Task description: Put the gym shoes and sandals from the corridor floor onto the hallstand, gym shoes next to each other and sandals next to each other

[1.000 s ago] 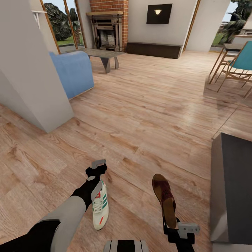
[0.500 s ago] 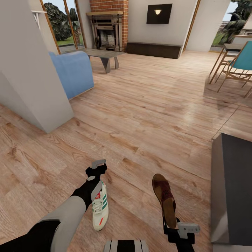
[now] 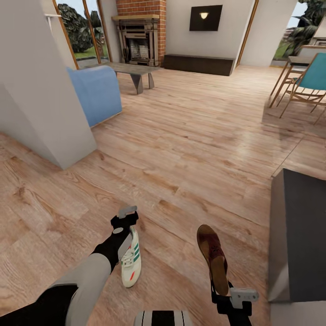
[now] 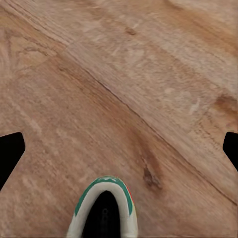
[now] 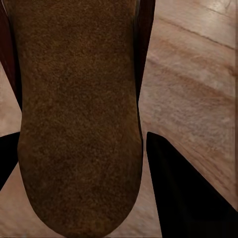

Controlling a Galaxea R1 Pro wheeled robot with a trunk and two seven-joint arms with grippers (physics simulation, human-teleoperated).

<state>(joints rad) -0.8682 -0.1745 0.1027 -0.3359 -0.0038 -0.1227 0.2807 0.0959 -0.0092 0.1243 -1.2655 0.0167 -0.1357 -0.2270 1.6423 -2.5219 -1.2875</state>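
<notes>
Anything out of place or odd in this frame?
Nothing is spilled or damaged. The only oddity is expected: a gym shoe lies on the floor and the right gripper carries a sandal, off the floor.

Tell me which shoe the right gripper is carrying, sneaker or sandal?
The brown sandal, heel clamped in the right gripper. The white gym shoe with green stripes lies on the floor below the left gripper.

No legible text or labels anywhere

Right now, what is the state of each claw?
Left claw: wide open and empty.
Right claw: closed on the sandal.
</notes>
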